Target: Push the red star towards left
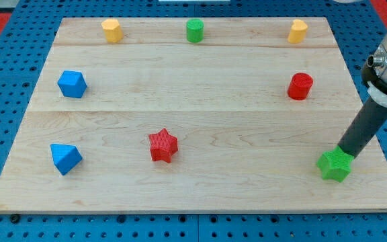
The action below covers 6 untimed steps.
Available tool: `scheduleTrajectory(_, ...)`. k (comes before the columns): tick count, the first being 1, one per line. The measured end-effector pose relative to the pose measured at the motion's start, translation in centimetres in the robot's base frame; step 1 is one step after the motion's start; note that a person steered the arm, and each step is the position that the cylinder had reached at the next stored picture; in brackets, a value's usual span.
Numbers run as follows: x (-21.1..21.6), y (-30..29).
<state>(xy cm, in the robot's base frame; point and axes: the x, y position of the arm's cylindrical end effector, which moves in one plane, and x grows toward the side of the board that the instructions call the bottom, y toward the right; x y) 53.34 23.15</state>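
Near the view's bottom right corner, my tip [342,154] comes down against the top of the green star [334,165], at its upper right edge; whether it truly touches or sits just behind the block cannot be told. No jaws exist on this arm: it ends in a plain dark rod, so nothing is held or clamped.

On the wooden surface [247,134], the red star [162,146] lies below the middle, left of centre, well apart from my tip and with bare wood all round it. Toward the view's left sit two blue blocks: an angular blue block [72,83] higher up and a second angular blue block [66,158] lower down, level with the red star.

Along the view's top edge stand a yellow block [111,30] at left, a green cylinder [194,30] in the middle and another yellow block [297,31] at right. A red cylinder [300,86] stands on the right side, above the green star.
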Motion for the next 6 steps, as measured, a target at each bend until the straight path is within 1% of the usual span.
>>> scheduleTrajectory(1,-0.4,-4.1)
scheduleTrajectory(2,-1.4,-9.4)
scheduleTrajectory(3,-2.2,-12.6)
scheduleTrajectory(4,-2.2,-18.4)
scheduleTrajectory(5,-3.1,-25.4)
scheduleTrajectory(6,-5.1,-28.6)
